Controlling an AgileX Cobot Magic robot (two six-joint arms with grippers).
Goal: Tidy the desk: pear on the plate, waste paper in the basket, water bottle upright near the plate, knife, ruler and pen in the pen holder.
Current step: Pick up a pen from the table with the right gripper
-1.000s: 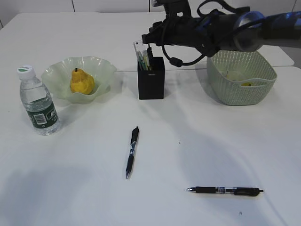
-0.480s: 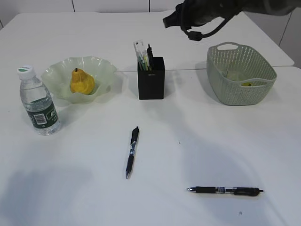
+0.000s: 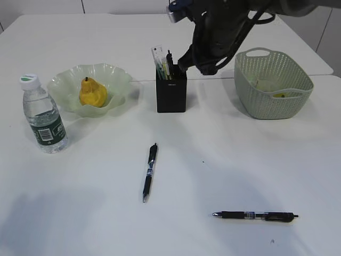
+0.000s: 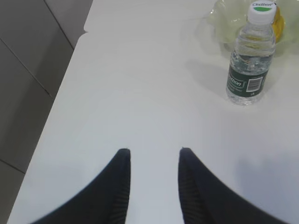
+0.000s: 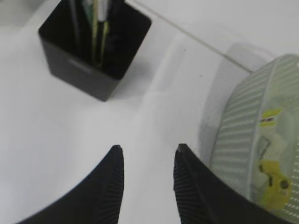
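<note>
The right gripper (image 5: pixel 147 149), jaws parted and empty, has swung down beside the pen holder (image 3: pixel 171 95). Two pens (image 3: pixel 149 172) remain on the desk; the left gripper (image 4: pixel 152 151) hangs parted, empty.

Black arm (image 3: pixel 218 32) — looped cables, ribbed fingers (image 5: pixel 112 186)

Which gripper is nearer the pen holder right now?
Right. The right gripper hangs just beside the pen holder, toward the basket. The left gripper is off by the water bottle, far from it.
</note>
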